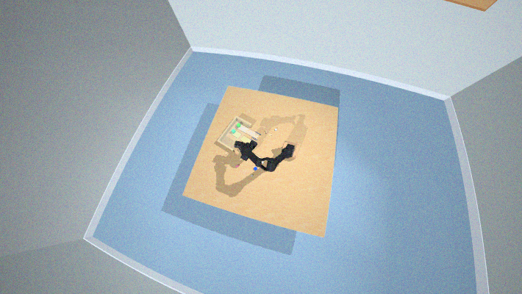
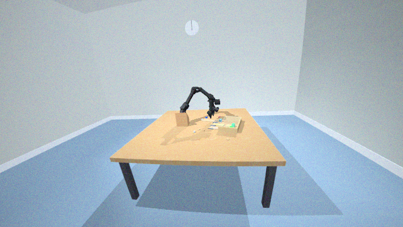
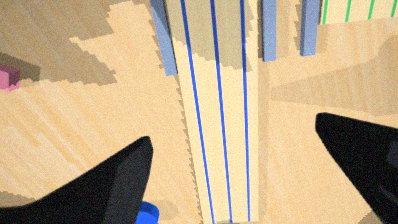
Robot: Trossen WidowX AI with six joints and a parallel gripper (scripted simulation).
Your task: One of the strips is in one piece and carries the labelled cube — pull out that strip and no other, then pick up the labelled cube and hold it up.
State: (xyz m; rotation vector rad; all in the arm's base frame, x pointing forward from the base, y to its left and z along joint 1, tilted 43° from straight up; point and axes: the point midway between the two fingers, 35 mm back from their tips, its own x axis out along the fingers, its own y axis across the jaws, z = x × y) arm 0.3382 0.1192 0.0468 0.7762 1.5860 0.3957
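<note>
Gripper jaws were spread, empty, over the blue-lined strip; next, centre on the cube before closing.

In the wrist view a long strip runs from the bottom edge up the middle of the table, between the gripper's two spread fingers, which touch nothing. Short bars lie near the top, on both sides of the strip's far part. Another strip lies at the top right. A small block sits at the left edge, and a disc lies under the left finger.
</note>
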